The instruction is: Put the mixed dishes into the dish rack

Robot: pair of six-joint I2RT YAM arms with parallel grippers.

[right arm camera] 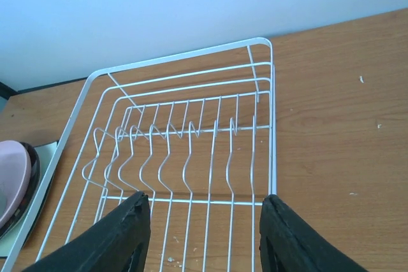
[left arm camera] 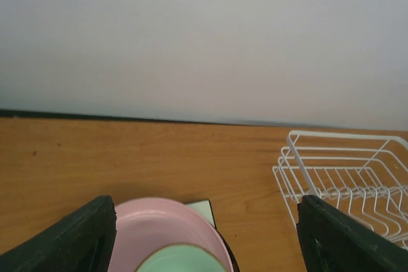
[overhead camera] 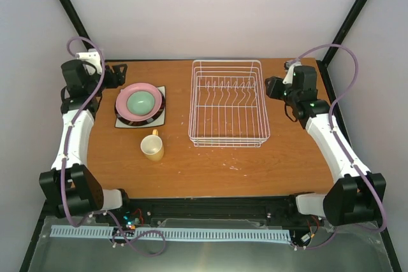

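The dishes are stacked at the left. A pale green bowl sits in a pink plate, on a dark brown plate, on a cream square plate. No teal plate shows. A yellow mug stands upright in front of the stack. The white wire dish rack holds nothing. My left gripper is open just behind the stack; its view shows the pink plate and bowl below it. My right gripper is open at the rack's right side, above the tines.
The wooden table ends at a pale back wall. Black frame posts stand at both back corners. Small white crumbs lie in front of the rack. The pink plate's edge shows at the left of the right wrist view.
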